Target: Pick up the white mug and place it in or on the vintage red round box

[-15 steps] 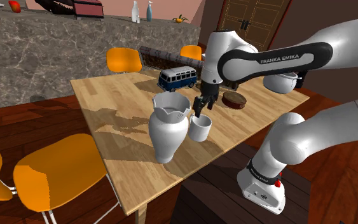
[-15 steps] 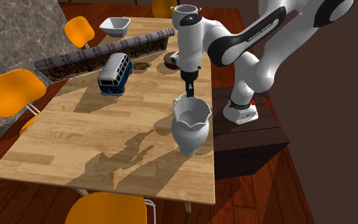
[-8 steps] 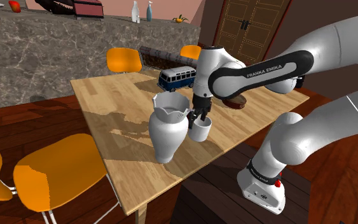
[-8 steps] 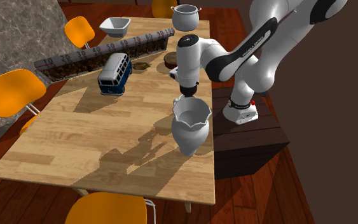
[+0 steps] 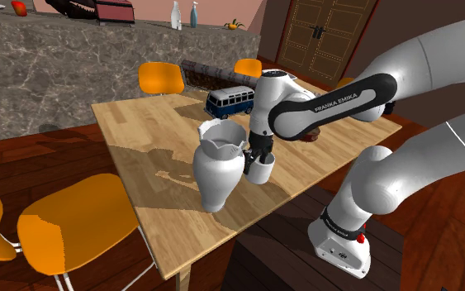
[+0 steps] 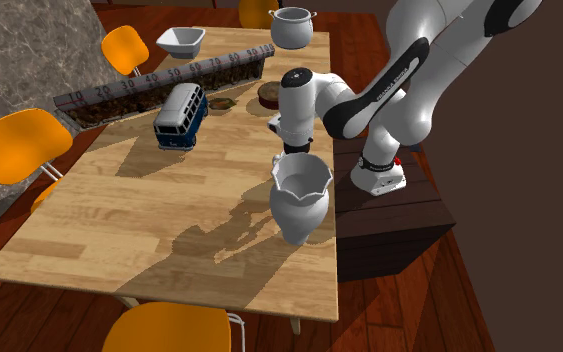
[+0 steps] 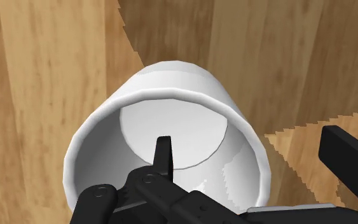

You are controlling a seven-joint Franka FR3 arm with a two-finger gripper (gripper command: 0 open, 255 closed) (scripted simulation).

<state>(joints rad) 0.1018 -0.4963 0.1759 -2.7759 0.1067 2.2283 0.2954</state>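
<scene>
With the jaws spread astride the wall of the white mug [image 7: 196, 127], which stands on the tabletop [image 5: 148, 132] just beside a tall white pitcher [image 5: 218, 169], a thin rim pinch could slip, tipping the mug or knocking the pitcher.

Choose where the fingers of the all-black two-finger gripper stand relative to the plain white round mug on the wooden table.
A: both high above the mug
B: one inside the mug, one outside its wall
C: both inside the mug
B: in the wrist view the gripper is open, with one finger down inside the white mug and the other outside its wall.
</scene>
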